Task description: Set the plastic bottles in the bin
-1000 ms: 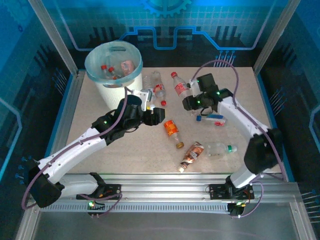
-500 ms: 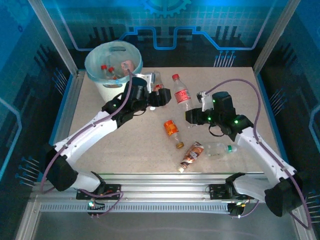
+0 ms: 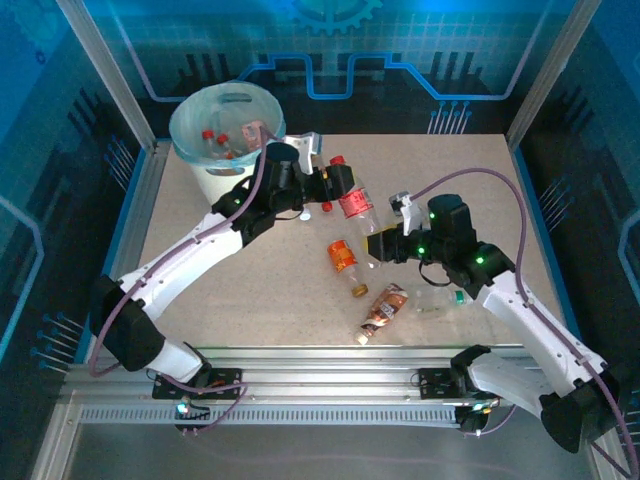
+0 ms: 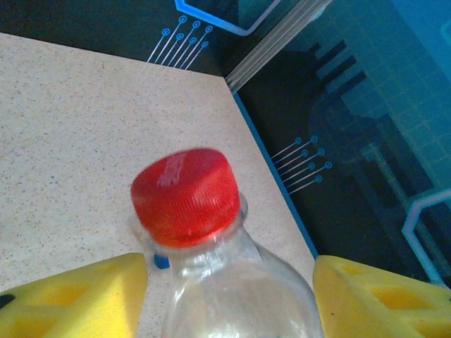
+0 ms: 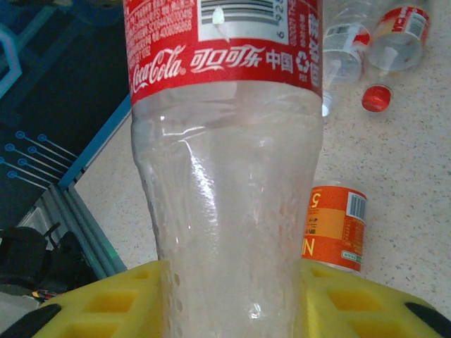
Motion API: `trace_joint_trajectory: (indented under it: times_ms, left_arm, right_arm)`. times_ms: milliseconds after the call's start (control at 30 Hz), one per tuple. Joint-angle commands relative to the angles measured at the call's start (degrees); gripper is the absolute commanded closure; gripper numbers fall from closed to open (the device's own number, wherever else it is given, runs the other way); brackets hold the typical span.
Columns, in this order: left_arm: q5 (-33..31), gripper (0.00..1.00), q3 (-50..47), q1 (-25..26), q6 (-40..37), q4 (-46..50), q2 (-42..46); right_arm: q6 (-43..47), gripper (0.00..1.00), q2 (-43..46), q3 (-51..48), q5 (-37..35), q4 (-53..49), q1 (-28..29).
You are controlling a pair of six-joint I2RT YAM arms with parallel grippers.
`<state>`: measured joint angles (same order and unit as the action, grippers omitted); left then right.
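Table top (image 3: 280,300): pale speckled beige, flat; the same grain shows in the left wrist view (image 4: 70,105) and the right wrist view (image 5: 409,211).
Edge strip (image 3: 125,230): blue, runs along the table's left side; another (image 3: 540,225) on the right side.
Posts: bare aluminium, one slanting up at the back left (image 3: 110,75), one at the back right (image 3: 555,70).
Back wall (image 3: 450,50): blue grid panel with bright circuit lines; gear shape (image 3: 335,12) at top centre.
Rail (image 3: 330,385): ribbed metal, across the near edge.
Sheet (image 3: 320,450): dull grey metal, nearest the camera.
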<state>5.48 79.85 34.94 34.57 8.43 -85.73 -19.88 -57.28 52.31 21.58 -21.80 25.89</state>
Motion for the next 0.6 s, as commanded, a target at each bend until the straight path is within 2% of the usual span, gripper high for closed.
trace_joint_trajectory:
  times_ms: [0,300,567]
  left_arm:
    - [0.5,0.38,2.2,-0.1,-0.4,-0.7,0.1]
    - [-0.1,0.5,2.5,-0.1,-1.3,0.1,0.2]
    - [-0.6,0.69,2.2,-0.4,-1.9,-0.1,1.3]
  right_arm:
    - [2.3,0.57,1.7,-0.3,1.5,0.6,1.3]
    - [3.5,0.57,1.7,0.0,1.7,-0.2,2.4]
    - [4.9,0.56,1.8,0.7,0.6,-1.5,3.0]
